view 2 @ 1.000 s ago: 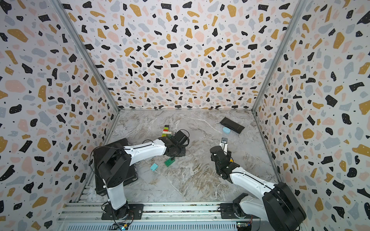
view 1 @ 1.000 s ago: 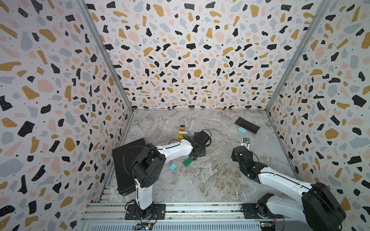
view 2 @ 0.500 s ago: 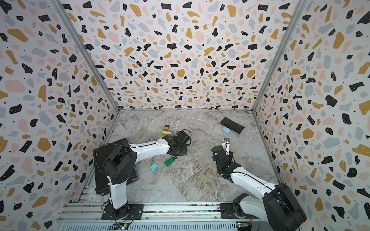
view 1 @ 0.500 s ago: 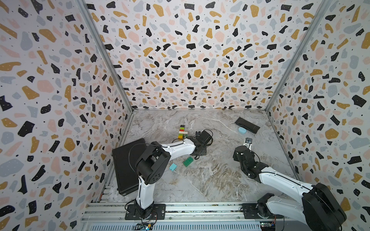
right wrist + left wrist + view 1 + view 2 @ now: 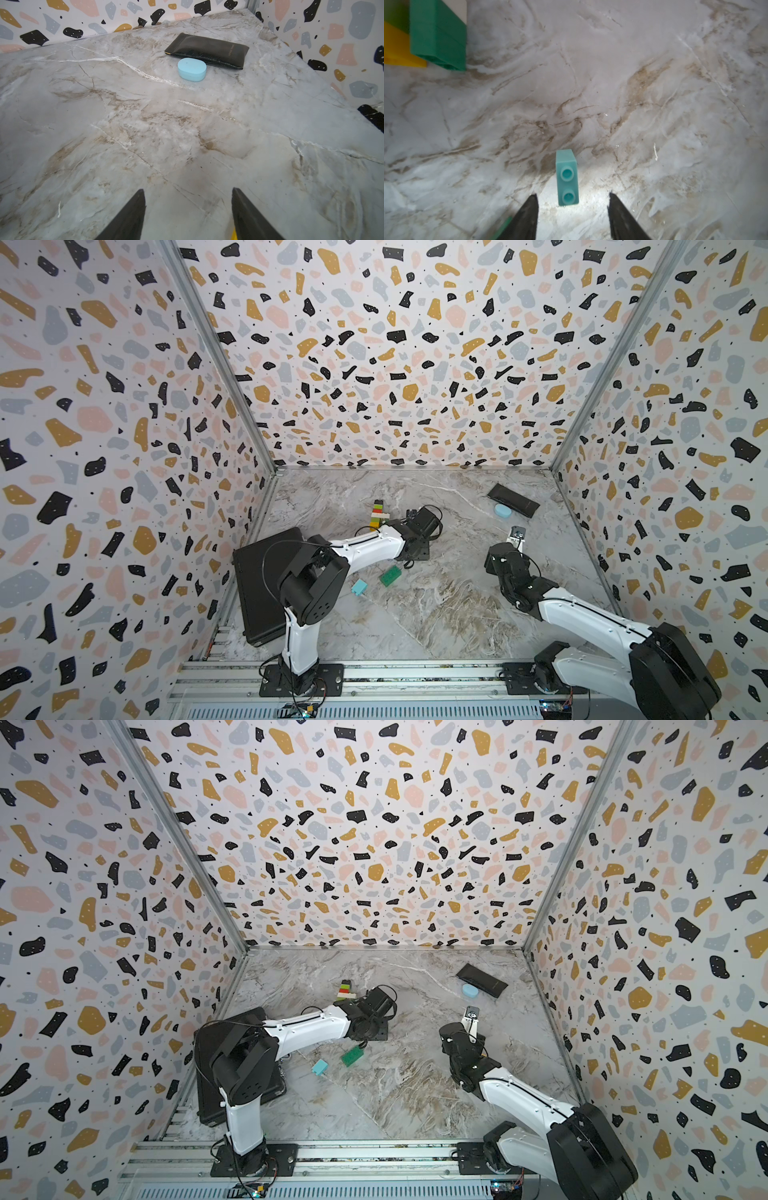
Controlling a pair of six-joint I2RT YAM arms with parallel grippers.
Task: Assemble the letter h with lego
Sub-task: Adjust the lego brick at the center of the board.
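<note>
A lego column [image 5: 377, 514] of black, lime, red, white and yellow bricks lies at the table's back middle, also in a top view [image 5: 345, 990]. In the left wrist view a dark green brick [image 5: 438, 33] sits against its yellow brick [image 5: 396, 47]. My left gripper [image 5: 572, 194] is open. A light-blue two-stud brick [image 5: 567, 178] rests just beyond its fingertips, touching neither; the arm hides it from above. Loose in front lie a dark green brick [image 5: 390, 575] and another light-blue brick [image 5: 359, 586]. My right gripper [image 5: 188, 189] is open and empty over the table, with something yellow by its right finger.
A flat black pouch [image 5: 207, 51] and a pale-blue oval thing [image 5: 192, 69] lie at the back right, ahead of the right gripper. A large black case [image 5: 257, 585] lies along the left wall. Patterned walls close in three sides.
My left gripper has gone from shut to open. Both arms have shifted only slightly, and the loose bricks on the table have stayed put.
</note>
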